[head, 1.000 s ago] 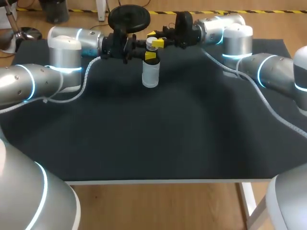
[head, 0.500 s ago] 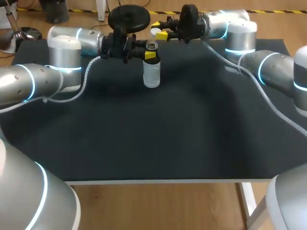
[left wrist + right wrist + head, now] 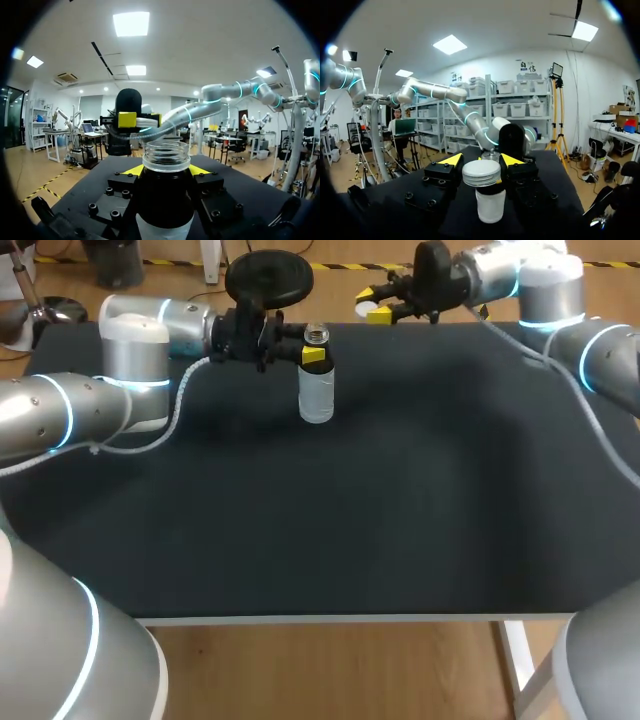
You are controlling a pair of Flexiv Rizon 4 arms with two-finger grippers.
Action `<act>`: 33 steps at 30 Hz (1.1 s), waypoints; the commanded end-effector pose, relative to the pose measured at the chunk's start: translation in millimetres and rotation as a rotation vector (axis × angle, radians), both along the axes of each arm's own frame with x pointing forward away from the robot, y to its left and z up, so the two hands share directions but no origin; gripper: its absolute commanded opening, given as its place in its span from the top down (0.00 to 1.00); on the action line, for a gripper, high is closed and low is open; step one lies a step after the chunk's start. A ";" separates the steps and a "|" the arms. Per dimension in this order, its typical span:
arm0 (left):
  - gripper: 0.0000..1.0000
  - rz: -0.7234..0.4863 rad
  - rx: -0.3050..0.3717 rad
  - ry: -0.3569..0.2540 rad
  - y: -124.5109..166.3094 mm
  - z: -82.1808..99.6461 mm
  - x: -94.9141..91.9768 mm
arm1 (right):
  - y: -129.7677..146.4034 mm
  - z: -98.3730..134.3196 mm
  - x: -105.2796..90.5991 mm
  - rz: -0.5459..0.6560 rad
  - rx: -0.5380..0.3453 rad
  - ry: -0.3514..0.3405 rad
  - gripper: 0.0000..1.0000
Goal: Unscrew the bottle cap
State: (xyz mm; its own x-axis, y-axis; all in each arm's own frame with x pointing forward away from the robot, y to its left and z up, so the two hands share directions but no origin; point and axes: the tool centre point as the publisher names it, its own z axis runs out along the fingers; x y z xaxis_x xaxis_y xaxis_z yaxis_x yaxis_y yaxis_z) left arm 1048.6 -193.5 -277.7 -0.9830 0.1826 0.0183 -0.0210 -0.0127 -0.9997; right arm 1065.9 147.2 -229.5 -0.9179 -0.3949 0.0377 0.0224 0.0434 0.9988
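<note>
Nothing here can be read from where I stand. The bottle (image 3: 316, 390), over on the far side, shows no lettering I can make out. The cap (image 3: 481, 173), further right, shows only ribbing, with no mark I can read.

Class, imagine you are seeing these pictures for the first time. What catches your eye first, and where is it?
The clear bottle stands out first. It is upright toward the far side of the black table, its mouth is open, and its neck is clamped in the left gripper. Next is the white cap, held between the yellow tips of the right gripper, off to the right near the table's far edge and well apart from the bottle.
</note>
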 end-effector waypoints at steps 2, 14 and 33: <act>1.00 -0.005 -0.001 0.001 -0.4 -0.6 2.5 | -22.8 -11.1 -13.3 -0.291 -0.049 -0.006 1.00; 1.00 -0.005 -0.001 0.001 -0.4 -0.6 2.5 | -65.0 -56.0 -33.0 -0.619 -0.126 0.015 1.00; 1.00 -0.005 -0.001 0.001 -0.4 -0.6 2.5 | -85.8 -103.9 -53.2 -0.758 -0.265 0.111 1.00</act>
